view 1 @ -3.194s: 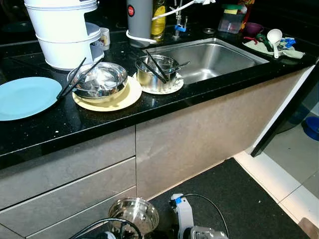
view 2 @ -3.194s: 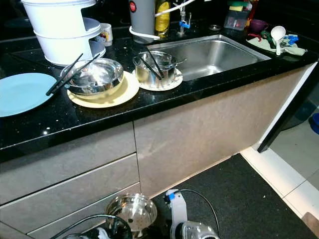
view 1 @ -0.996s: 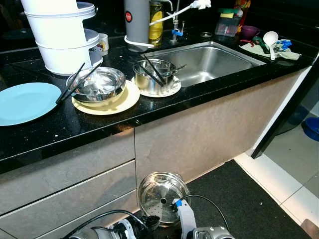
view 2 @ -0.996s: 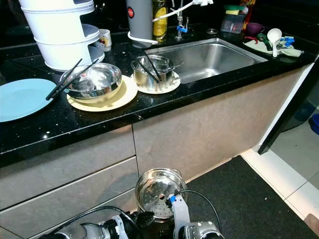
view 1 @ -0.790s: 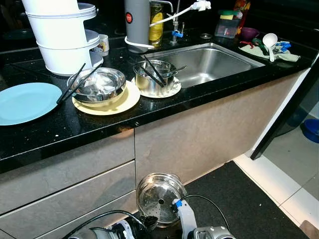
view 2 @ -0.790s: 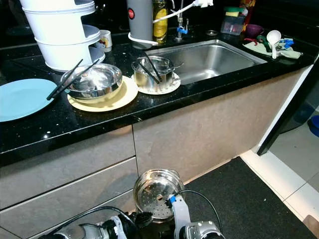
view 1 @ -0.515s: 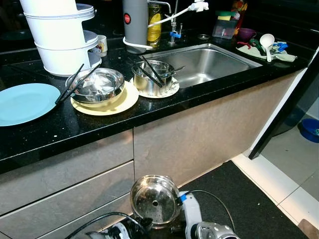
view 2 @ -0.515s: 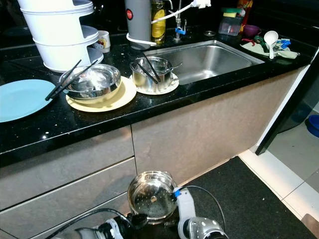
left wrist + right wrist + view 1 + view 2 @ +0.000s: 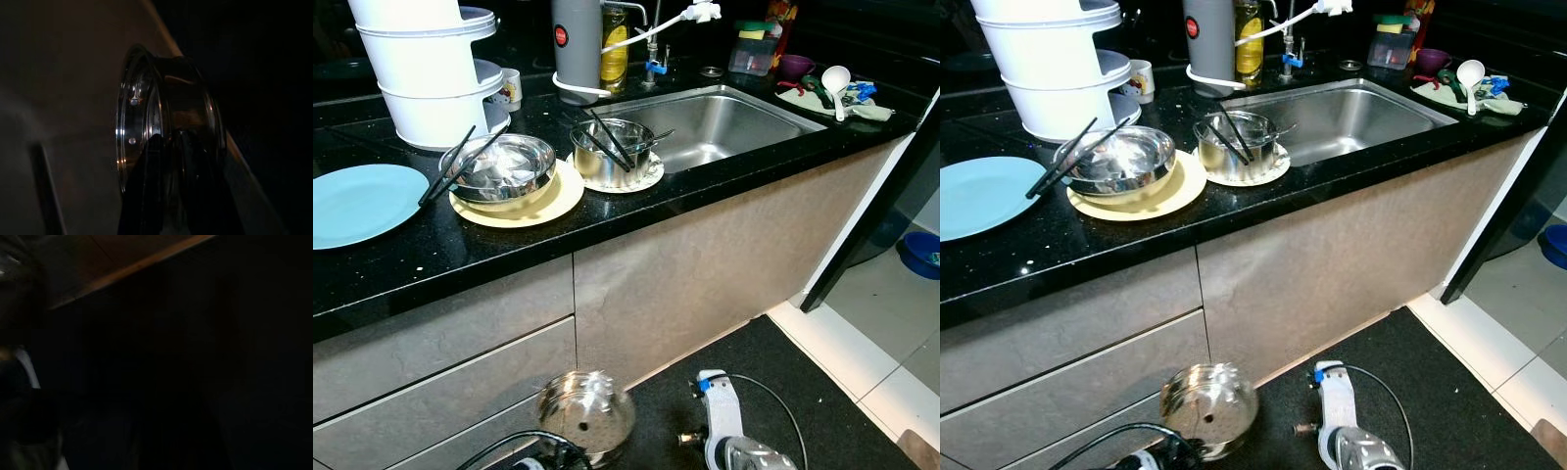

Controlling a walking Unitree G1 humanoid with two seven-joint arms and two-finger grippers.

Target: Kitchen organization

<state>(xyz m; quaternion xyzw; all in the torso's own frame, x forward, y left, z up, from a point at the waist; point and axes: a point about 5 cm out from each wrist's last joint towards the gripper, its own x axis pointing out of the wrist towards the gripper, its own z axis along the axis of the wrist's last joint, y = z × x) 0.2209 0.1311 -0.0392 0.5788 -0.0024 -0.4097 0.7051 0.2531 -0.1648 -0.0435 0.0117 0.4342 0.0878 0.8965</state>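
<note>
A perforated steel steamer pot hangs low in front of the grey drawers, its holed bottom facing me. In the left wrist view my left gripper is shut on the pot's rim, one black finger on each side of the wall. My right arm hangs low to the pot's right, apart from it; the right wrist view is too dark to make out. On the black counter, a steel bowl with chopsticks sits on a yellow plate, and a small steel pot with chopsticks sits on a white plate.
A blue plate lies at the counter's left, with stacked white tubs behind it. The steel sink is to the right, with utensils beyond it. Grey drawers front the counter. A black mat covers the floor.
The steamer pot has shifted slightly to the left with my left gripper. My right arm has drawn away to the right, leaving a gap beside the pot.
</note>
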